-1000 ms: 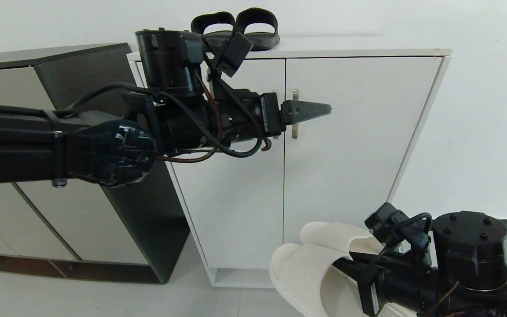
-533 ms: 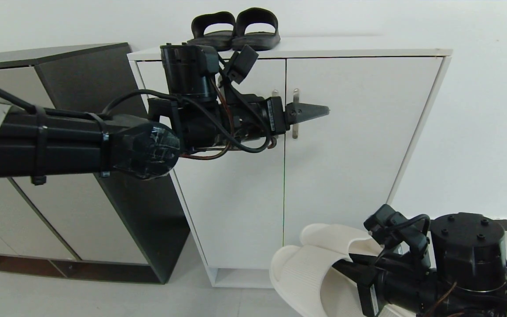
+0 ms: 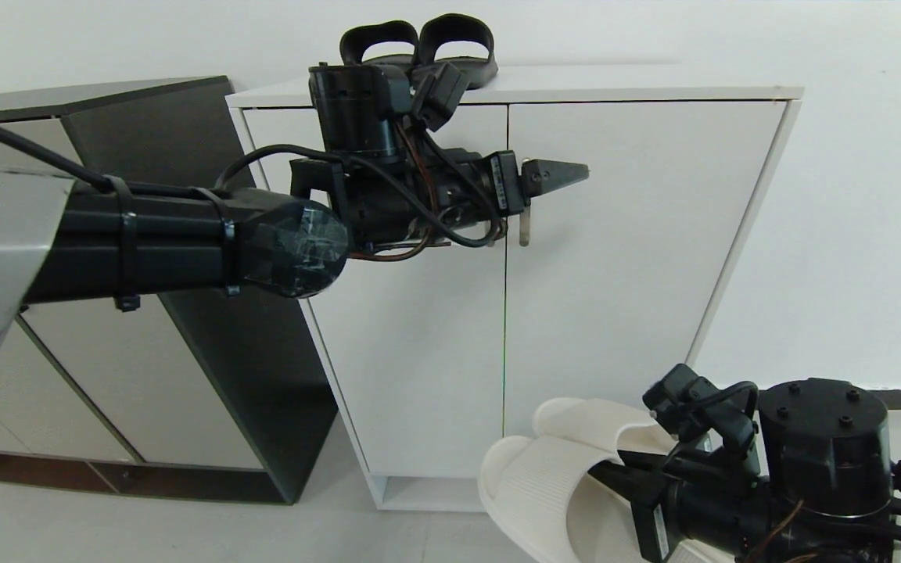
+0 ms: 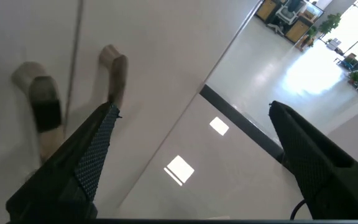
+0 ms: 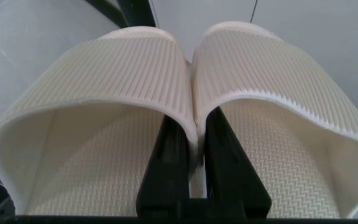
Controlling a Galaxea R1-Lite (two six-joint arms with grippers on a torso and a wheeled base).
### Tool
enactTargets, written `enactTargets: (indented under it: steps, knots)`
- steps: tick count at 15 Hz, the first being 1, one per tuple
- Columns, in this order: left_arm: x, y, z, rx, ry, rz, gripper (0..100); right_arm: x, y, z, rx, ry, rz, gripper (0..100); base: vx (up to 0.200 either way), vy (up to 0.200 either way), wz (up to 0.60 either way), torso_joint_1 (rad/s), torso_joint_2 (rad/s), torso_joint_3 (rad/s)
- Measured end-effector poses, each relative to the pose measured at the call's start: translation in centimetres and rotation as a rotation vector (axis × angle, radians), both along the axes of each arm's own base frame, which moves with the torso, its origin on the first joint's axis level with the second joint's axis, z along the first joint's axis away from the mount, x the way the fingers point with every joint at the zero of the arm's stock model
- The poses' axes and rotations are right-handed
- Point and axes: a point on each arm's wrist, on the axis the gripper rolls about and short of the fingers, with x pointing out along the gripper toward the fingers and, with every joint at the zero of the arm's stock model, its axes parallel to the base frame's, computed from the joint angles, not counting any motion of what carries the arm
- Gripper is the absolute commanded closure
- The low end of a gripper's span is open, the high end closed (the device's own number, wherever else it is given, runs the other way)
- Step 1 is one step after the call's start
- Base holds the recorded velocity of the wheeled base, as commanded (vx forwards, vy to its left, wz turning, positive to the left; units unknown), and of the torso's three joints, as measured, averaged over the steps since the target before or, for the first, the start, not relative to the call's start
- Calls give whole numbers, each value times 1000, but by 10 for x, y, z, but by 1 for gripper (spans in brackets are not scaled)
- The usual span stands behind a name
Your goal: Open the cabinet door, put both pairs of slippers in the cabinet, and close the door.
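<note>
- Left end effector has crept forward, now level with the top of the right door's handle.
- Nearest: right end effector clenched on the white slippers, low before the cabinet.
- Step looks like door opening, both doors shut; next the spread fingers need to close on that handle, which sits just beside one finger.
- Black slippers sit on top, farthest back.
</note>
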Motion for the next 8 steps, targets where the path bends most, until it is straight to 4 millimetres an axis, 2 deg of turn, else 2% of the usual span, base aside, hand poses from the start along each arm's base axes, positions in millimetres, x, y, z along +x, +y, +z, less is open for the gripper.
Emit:
enactTargets:
  steps: [8]
  knots:
    - [5,5,-3,5,7,23,0,0,0,0,0,-1,-3,100,0,0,0,0,0,0]
